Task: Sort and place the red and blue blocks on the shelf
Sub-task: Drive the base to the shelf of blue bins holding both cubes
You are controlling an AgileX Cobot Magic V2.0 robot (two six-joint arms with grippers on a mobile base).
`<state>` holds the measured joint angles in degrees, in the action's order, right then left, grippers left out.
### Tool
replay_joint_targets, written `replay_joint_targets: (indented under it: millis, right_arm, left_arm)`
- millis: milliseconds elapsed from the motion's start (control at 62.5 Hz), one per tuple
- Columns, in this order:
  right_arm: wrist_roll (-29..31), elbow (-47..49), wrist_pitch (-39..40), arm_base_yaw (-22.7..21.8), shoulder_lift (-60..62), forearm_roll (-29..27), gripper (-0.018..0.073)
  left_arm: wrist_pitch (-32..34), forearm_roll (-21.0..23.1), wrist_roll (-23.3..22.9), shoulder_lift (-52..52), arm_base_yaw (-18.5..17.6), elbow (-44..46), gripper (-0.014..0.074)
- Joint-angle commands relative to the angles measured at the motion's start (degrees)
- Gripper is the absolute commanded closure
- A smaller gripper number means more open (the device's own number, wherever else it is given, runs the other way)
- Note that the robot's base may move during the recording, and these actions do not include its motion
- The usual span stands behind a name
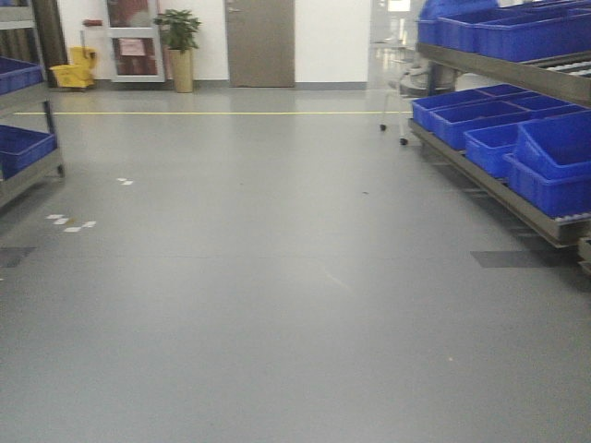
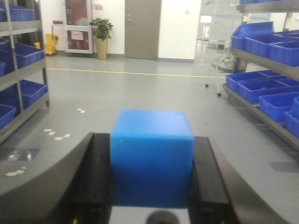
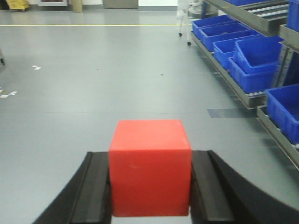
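The blue block sits clamped between the jaws of the left gripper; the red block is clamped likewise in the right gripper. Both are held above the grey floor, well apart from the shelf at right in the front view, whose tiers carry blue bins.
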<state>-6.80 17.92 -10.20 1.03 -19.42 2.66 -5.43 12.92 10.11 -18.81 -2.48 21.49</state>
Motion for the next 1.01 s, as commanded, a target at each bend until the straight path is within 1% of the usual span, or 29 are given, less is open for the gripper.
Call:
replay_joint_targets:
  millis: [0,992]
  right_arm:
    - [0.27,1.68,4.90,-0.28,-0.43,0.78,0.0508]
    - [0.27,1.68,4.90,-0.28,-0.43,0.78,0.0508]
  left_arm:
    - [4.68,0.42,-0.53,-0.58,0.23,1.68,0.0473]
    - [4.68,0.42,-0.53,-0.58,0.23,1.68,0.0473]
